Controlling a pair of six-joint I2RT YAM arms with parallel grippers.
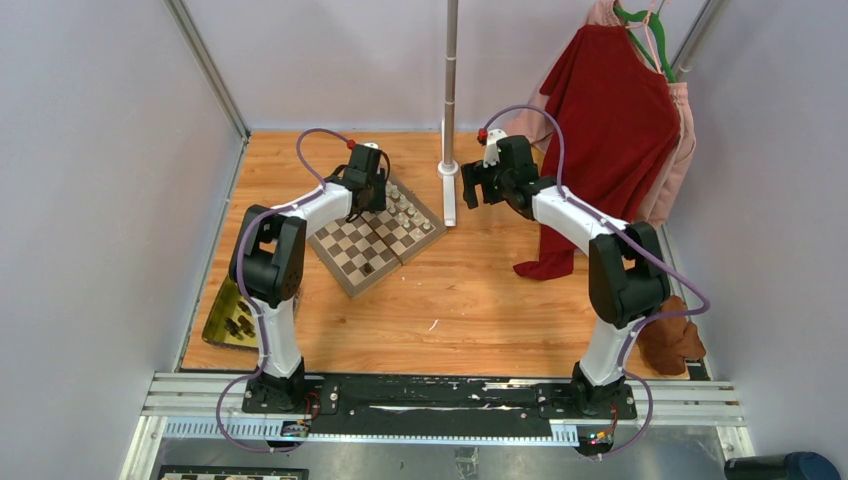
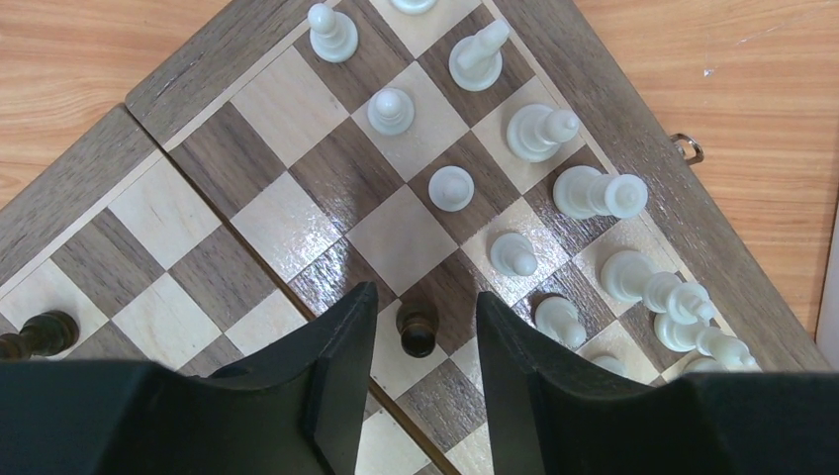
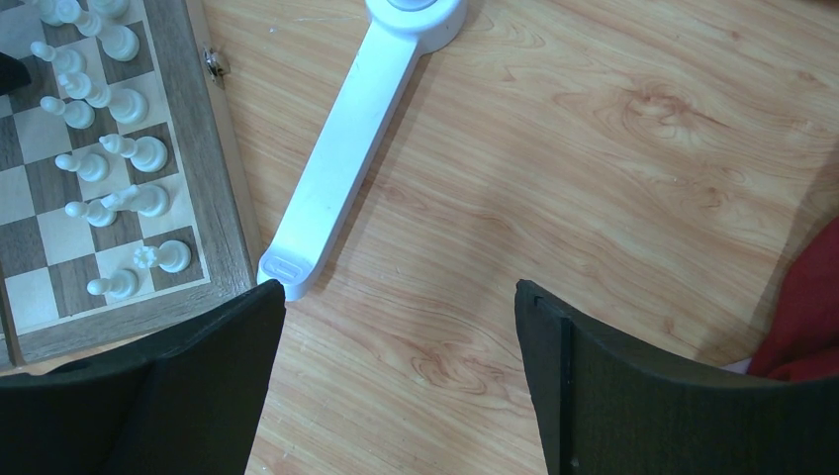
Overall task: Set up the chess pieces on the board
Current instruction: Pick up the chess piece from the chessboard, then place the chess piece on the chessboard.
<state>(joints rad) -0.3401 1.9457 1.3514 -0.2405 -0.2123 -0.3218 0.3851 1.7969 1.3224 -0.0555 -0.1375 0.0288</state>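
Your left tool hangs over the board, its two fingers standing either side of one dark brown pawn. A sliver of gap shows on each side, so the jaws are apart and nothing is grasped. That pawn stands upright near the board's centre fold. The cream-white pieces stand in two rows along one edge of the board. A second dark piece stands alone, well apart from them on the board's other half.

Your right tool is spread wide and empty, off the board, above the bare wooden surface. A white stand foot lies just beside the board's rim. More dark pieces sit in the yellow tray, well away from the board.
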